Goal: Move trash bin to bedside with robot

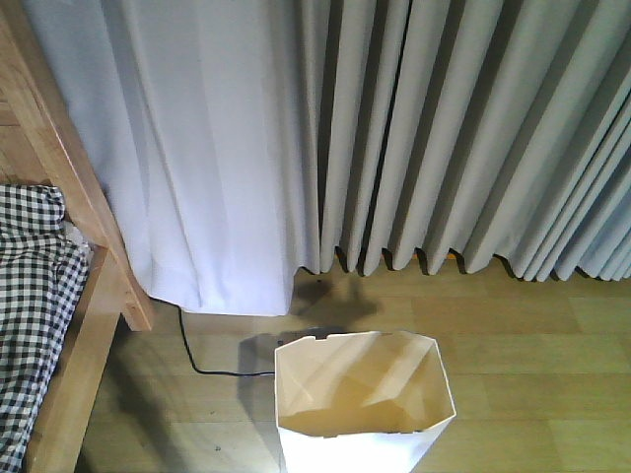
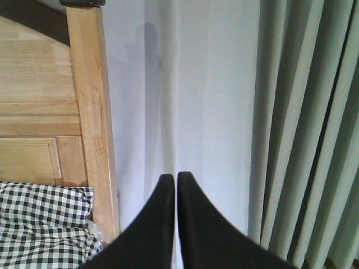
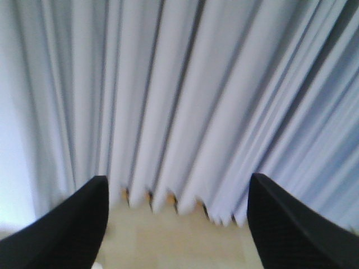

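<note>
1. Front view: the trash bin [image 1: 363, 399] stands on the floor [image 1: 532, 335], near centre, right of the bed frame [image 1: 94, 286]. It looks light and thin; grasp the rim.
2. Left wrist view: the left claw [image 2: 175, 185] is pressed together, empty.
3. Right wrist view: the right claw [image 3: 176, 193] is spread wide before the curtain [image 3: 185, 95].

We take the bin [image 1: 363, 404] as landmark: it stands on the floor [image 1: 532, 345], the curtain [image 1: 394, 128] behind it. The bed [image 1: 74, 325] lies well to the bin's left. A cable [image 1: 197, 355] runs on the floor between bed and bin.
</note>
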`<state>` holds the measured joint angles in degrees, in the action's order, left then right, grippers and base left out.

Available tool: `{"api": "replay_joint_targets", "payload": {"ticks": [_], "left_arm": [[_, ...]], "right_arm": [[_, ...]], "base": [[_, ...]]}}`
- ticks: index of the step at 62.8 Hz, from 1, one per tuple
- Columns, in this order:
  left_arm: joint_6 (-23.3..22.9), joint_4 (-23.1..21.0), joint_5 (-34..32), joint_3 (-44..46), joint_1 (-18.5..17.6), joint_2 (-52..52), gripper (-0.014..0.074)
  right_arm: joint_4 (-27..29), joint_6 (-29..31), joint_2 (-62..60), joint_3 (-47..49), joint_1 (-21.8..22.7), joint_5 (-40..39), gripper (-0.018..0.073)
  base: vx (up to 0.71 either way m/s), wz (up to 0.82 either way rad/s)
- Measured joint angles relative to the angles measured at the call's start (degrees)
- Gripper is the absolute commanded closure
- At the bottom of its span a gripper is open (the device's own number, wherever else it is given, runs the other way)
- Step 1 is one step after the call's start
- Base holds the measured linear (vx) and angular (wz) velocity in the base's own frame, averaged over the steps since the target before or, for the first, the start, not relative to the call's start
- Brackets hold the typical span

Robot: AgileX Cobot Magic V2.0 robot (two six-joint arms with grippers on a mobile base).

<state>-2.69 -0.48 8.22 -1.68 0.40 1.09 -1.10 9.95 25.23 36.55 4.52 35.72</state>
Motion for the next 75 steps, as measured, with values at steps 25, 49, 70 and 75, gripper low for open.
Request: {"api": "replay_joint_targets", "payload": {"ticks": [25, 49, 70, 75], "left_arm": [[0.0, 0.0, 0.0, 0.0, 0.0, 0.0, 0.0602], [0.0, 0.0, 0.0, 0.0, 0.0, 0.0, 0.0602], [0.0, 0.0, 0.0, 0.0, 0.0, 0.0, 0.0602], [0.0, 0.0, 0.0, 0.0, 0.0, 0.0, 0.0602]], "right_arm": [[3.5, 0.0, -20.1, -17.9, 0.0, -8.0, 0.0071], [3.8, 0.0, -20.6, -22.5, 0.0, -12.2, 0.0568], [4.3, 0.0, -20.6, -22.5, 0.0, -12.2, 0.0569], [4.3, 0.0, -20.6, -22.5, 0.0, -12.2, 0.0569]], "base": [[0.0, 0.0], [0.0, 0.0], [0.0, 0.0], [0.0, 0.0]]}}
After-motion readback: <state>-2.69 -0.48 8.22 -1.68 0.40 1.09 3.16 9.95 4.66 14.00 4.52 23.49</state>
